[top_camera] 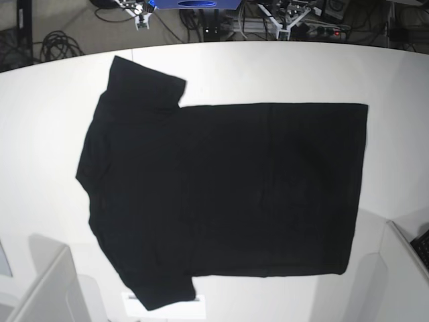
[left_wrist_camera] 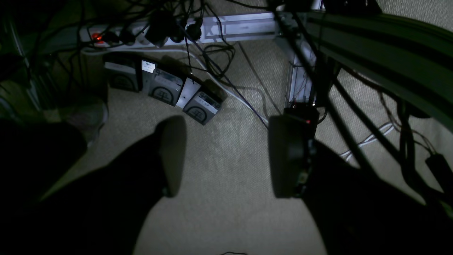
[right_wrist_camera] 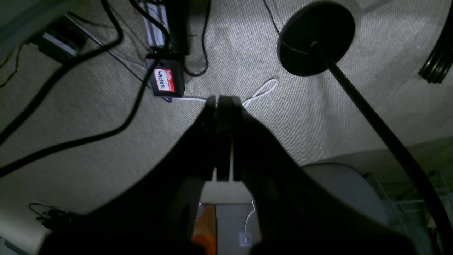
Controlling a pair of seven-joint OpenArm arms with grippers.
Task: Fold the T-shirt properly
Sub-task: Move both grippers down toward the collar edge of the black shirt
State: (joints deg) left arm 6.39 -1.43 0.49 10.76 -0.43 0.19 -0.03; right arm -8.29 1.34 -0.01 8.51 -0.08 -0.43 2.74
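The black T-shirt (top_camera: 228,188) lies spread flat on the white table (top_camera: 40,134) in the base view. Its plain side is up, the sleeves are at the left and the hem is at the right. No print shows. Both grippers appear at the top edge of the base view. My left gripper (left_wrist_camera: 230,156) is open and empty, and its wrist view looks down at the carpet floor. My right gripper (right_wrist_camera: 221,101) is shut with nothing between its fingers, also over the carpet. The T-shirt is out of both wrist views.
Under the left gripper are a power strip (left_wrist_camera: 141,33), several power bricks (left_wrist_camera: 164,88) and cables. Under the right gripper are a labelled black box (right_wrist_camera: 165,80), a round stand base (right_wrist_camera: 316,37) with its pole, and cables. Pale structures stand at the table's lower corners (top_camera: 47,285).
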